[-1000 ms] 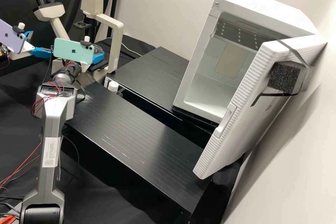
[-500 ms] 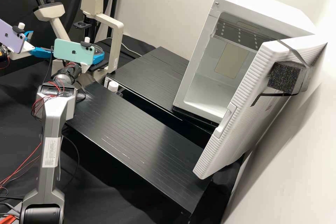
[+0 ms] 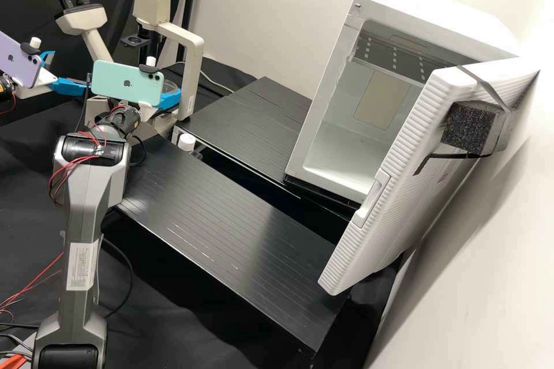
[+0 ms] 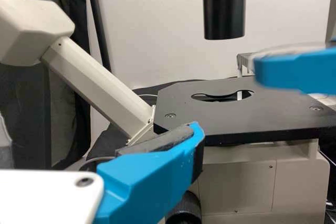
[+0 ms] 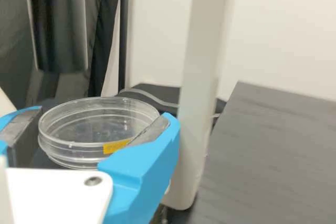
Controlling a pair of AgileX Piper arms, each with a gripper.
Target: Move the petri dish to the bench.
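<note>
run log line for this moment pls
right gripper: holds petri dish near microscope | left gripper: open, empty | bench: dish not there yet

White label (image 3: 81, 266) on right arm (image 3: 86, 202), print too small to read. Dark logo (image 3: 128, 85) on mint-green smartphone (image 3: 108, 76), another on lilac smartphone (image 3: 24, 67). Yellow label (image 5: 116, 146) on petri dish (image 5: 65, 148).

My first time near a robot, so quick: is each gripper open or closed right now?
Left gripper: open, holding nothing that I can see.
Right gripper: closed on the clear petri dish.
</note>
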